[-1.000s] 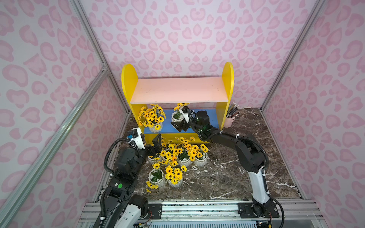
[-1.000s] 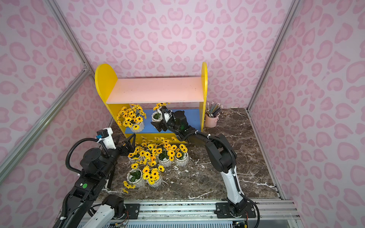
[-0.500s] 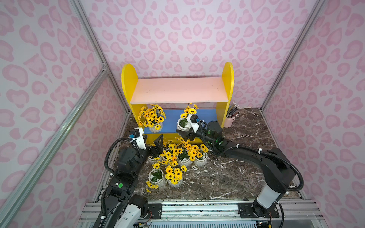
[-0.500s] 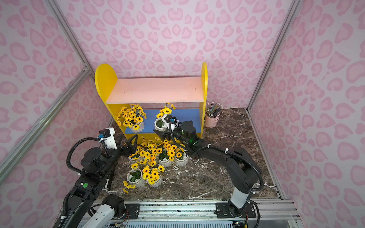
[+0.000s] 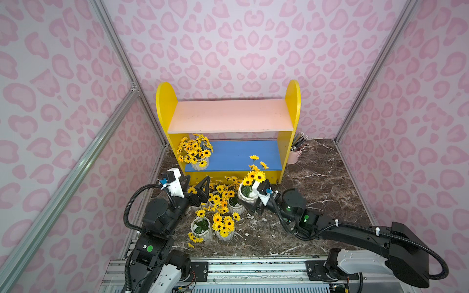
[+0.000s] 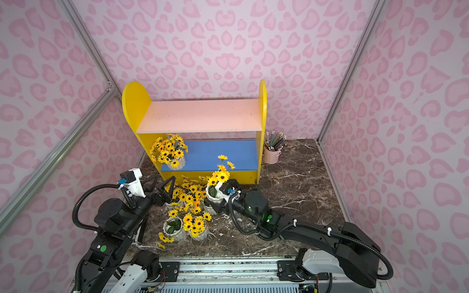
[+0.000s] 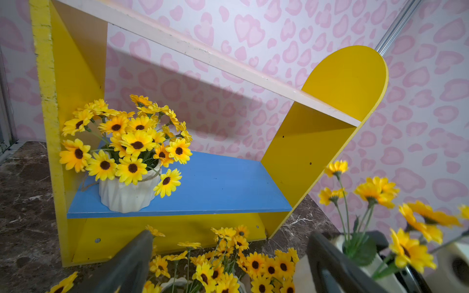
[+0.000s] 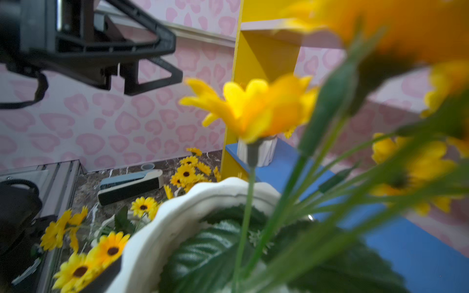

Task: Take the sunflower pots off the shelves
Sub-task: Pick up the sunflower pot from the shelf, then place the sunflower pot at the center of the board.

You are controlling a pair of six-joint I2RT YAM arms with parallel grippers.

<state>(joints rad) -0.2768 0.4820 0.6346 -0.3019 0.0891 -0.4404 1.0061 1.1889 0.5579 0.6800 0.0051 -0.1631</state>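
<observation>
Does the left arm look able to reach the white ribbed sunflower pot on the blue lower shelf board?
Probably yes. The open left gripper faces the white ribbed sunflower pot at the front of the blue lower board, with nothing between; only the yellow side panel stands close beside it.

The right jaws clasp a white sunflower pot point(image 5: 246, 196); a cluster of sunflower pots point(image 5: 223, 225) stands on the marble tabletop point(image 5: 324, 182) between them and the wide-spread, empty left jaws. Beyond the left jaws, a lone sunflower pot point(image 5: 200, 164) sits on the shelves' blue lower board point(image 5: 241, 154).
</observation>
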